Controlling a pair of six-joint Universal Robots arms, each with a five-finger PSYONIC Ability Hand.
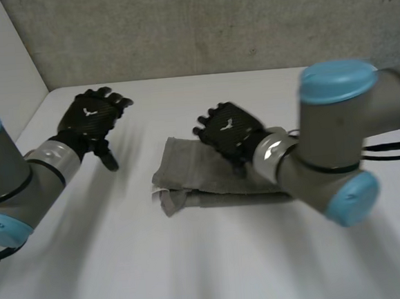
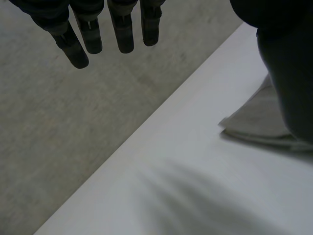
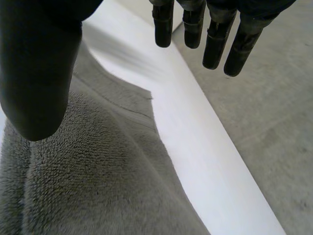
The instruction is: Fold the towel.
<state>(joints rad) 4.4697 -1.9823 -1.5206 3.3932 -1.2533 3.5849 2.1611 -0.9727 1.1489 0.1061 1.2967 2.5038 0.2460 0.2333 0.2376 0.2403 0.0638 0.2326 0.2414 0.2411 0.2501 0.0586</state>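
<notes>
Fingers [image 3: 213,41] of the right hand [image 1: 227,130] hang straight and empty over the far edge of the towel [image 1: 188,172] — folded, mid-scene — and the left hand [image 1: 90,120] is open well to the left, so a low pass could snag and unfold the layers; the right arm [image 1: 338,145] hides the towel's right end.

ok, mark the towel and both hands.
towel [image 1: 182,173]: head view, on its bare top layer.
left hand [image 1: 90,118]: head view, on the hand's middle.
right hand [image 1: 227,128]: head view, on the hand's middle.
</notes>
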